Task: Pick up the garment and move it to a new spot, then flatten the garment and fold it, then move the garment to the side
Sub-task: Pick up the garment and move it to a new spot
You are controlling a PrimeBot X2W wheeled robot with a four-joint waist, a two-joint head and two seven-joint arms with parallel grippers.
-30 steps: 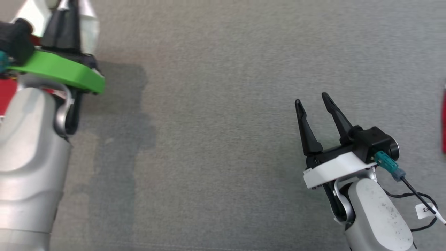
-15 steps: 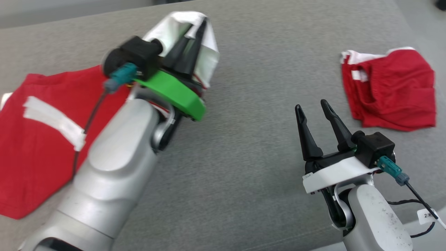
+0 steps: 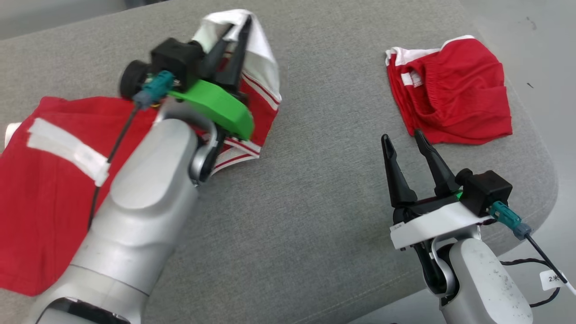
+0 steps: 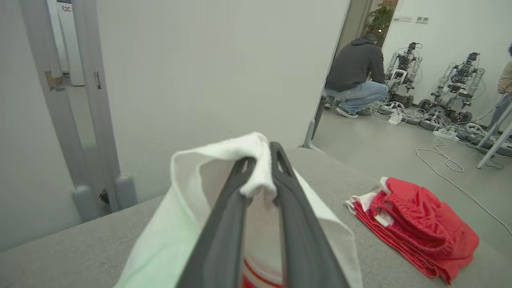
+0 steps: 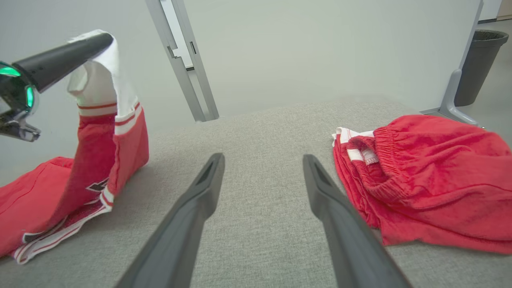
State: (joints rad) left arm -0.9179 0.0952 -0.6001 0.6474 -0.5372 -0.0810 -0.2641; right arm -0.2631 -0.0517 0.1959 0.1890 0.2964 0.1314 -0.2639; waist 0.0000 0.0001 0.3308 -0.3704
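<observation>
A broad, grey fabric-covered surface [image 3: 315,211] with a rounded corner fills the head view, and pale smooth floor [image 3: 540,40] lies past its far right edge.

On the robot's left lies the garment [image 3: 40,193], a red top with white trim. Most of it rests flat on the surface near the left edge. One white-edged corner is lifted clear of the cloth. The left gripper [image 3: 239,26] has its two dark fingers pressed nearly together on a fold of that white edge, pinching it. From there the fabric drapes down in a red and white striped fall to the surface.

The right gripper [image 3: 402,136] is over bare grey fabric at the lower right, fingers spread wide with nothing between them. Just beyond its fingertips sits a pair of crumpled red shorts [image 3: 450,108] with a gathered waistband, near the surface's right edge and well apart from the garment.

Behind the surface stands a plain white wall [image 4: 208,60] with a grey metal post [image 5: 182,64] against it. A dark bin [image 5: 478,64] stands on the floor to the right. Through a gap beyond the wall, a person [image 4: 356,74] in a dark hooded top and jeans crouches beside several parked robots [image 4: 460,84], with loose white cables [image 4: 444,160] trailing across the floor.
</observation>
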